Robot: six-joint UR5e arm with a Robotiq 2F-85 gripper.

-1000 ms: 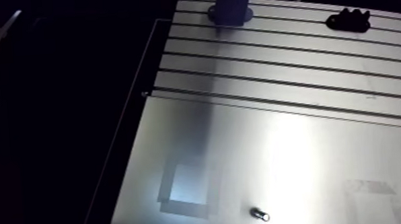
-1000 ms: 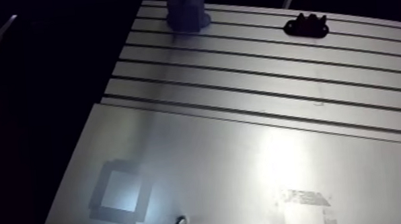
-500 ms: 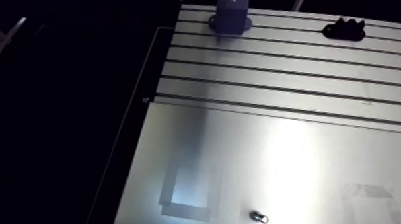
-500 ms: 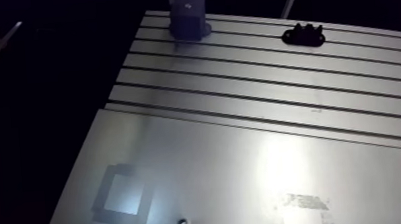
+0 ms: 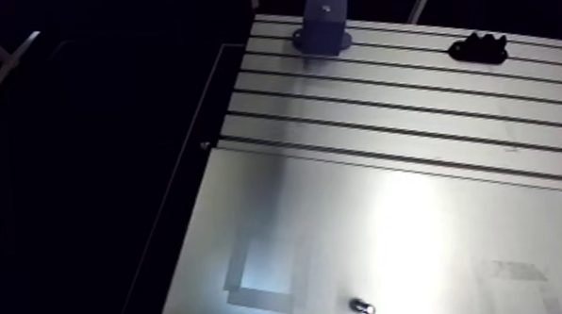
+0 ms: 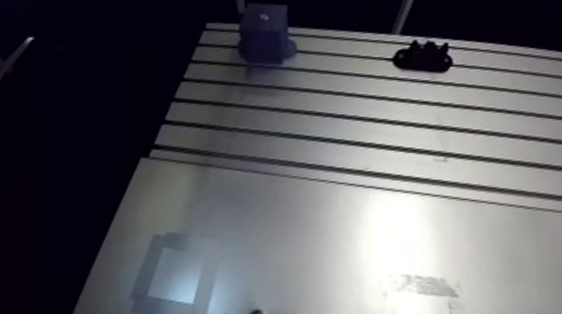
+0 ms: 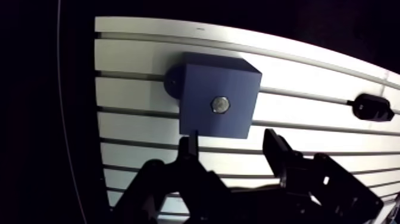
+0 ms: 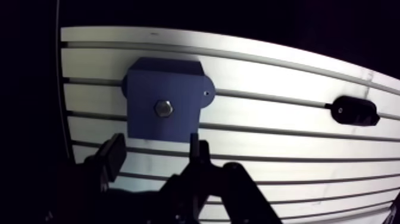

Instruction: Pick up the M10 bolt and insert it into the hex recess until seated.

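Observation:
A blue block (image 7: 205, 113) stands on the slotted table (image 7: 137, 59). The silver hex head of the bolt (image 7: 220, 105) sits in the recess in the middle of the block's top face. In the wrist view my gripper (image 7: 233, 149) hangs above the table just short of the block. It is open, its two dark fingers (image 7: 190, 150) are spread, and nothing is between them. They do not touch the bolt. The arm view shows the same block (image 5: 325, 23) at the table's far edge.
A black clamp-like part (image 5: 479, 49) lies on the slotted rails to the right of the block. On the smooth plate nearer the camera are a taped square outline (image 5: 263, 275), a small metal piece (image 5: 362, 305) and a second tape mark (image 5: 520, 273).
The arm view has shifted with the arm, so the block now shows whole with its top face uncovered. Nothing on the table has moved.

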